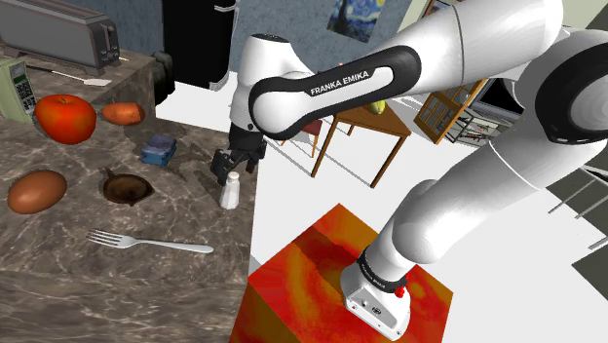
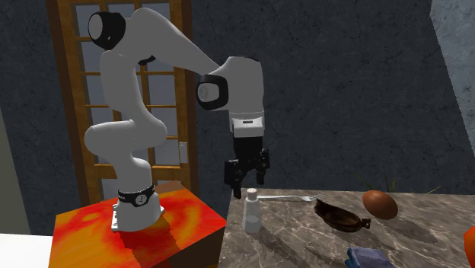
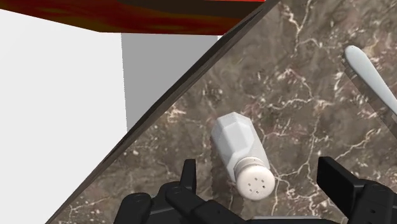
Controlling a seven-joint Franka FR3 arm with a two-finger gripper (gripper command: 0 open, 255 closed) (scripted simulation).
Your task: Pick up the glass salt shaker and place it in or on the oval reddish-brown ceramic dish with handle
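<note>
The salt shaker (image 1: 230, 190) (image 2: 251, 211) (image 3: 245, 153) is pale and faceted with a perforated white cap, and it stands upright near the edge of the dark marble counter. My black gripper (image 1: 237, 161) (image 2: 247, 177) (image 3: 259, 173) hangs just above it, open, with fingers (image 3: 189, 178) on either side of the cap and not touching it. Further in on the counter, apart from the shaker, lies the oval reddish-brown dish with a handle (image 1: 127, 187) (image 2: 339, 216).
A fork (image 1: 146, 241) (image 3: 372, 76) lies near the dish. A brown egg-shaped thing (image 1: 37, 191), a tomato (image 1: 65, 118), an orange vegetable (image 1: 123, 113), a small blue object (image 1: 157, 150) and a toaster (image 1: 63, 39) stand further back. The counter edge (image 3: 172, 105) runs close by the shaker.
</note>
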